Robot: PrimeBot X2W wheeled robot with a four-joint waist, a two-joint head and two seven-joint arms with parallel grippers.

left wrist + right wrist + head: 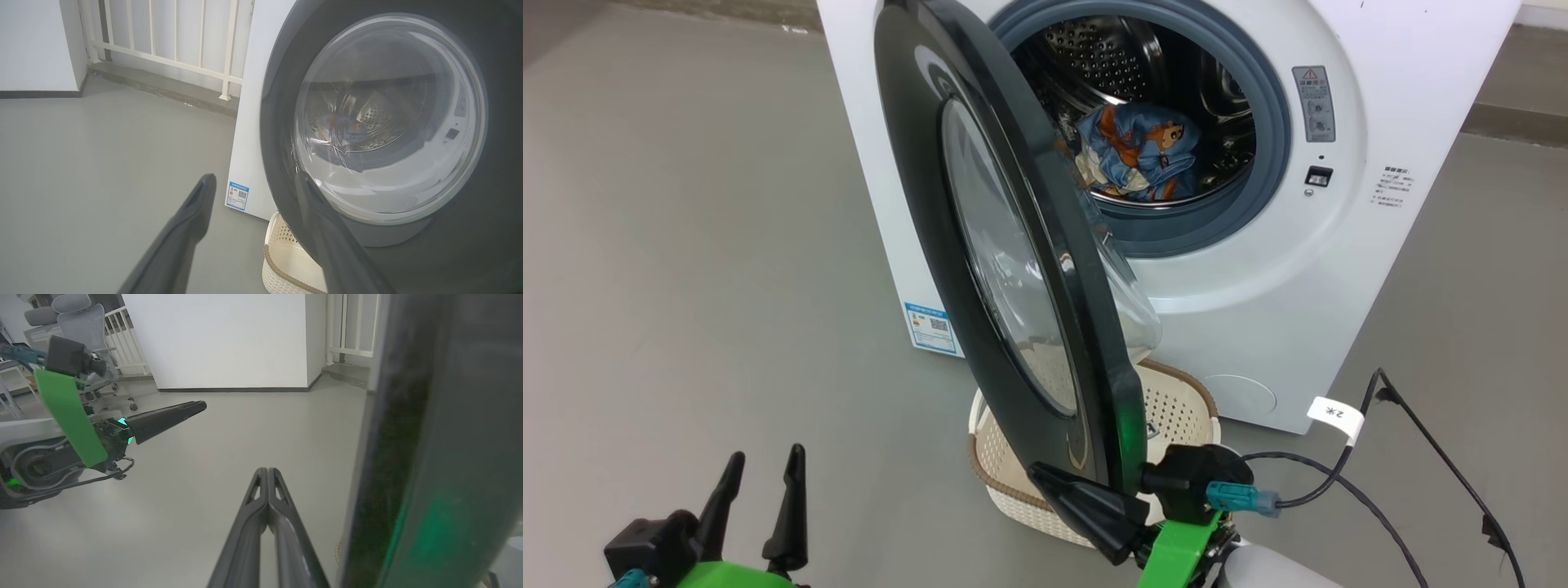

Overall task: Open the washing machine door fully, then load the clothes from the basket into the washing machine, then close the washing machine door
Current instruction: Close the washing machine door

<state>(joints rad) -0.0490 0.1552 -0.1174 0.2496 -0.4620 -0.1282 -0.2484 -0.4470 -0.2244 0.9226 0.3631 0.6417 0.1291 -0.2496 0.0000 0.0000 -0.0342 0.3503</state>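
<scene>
Washing machine door: you have it swung partway out from the opening, nearly edge-on to your head view, its glass bowl facing the drum.
Washing machine: it stands on the grey floor straight ahead of you, with its grey-blue gasket exposed and a small blue label sticker low on its left side panel.
Clothes: you find the blue printed bundle lying inside the drum, low and towards the front.
Basket: it sits on the floor right in front of the machine, under the lower edge of the door.
Left gripper: your fingers are spread apart with nothing between them, at the lower left, well clear of the door's outer face.
Right gripper: your two fingers are pressed flat together, gripping nothing, and lie just beside the door's lower rim. You cannot tell from these views whether they touch it.
Cable: a black lead with a white tag runs from your right wrist across the floor.
Railing: pale bars stand behind the machine's left side.
</scene>
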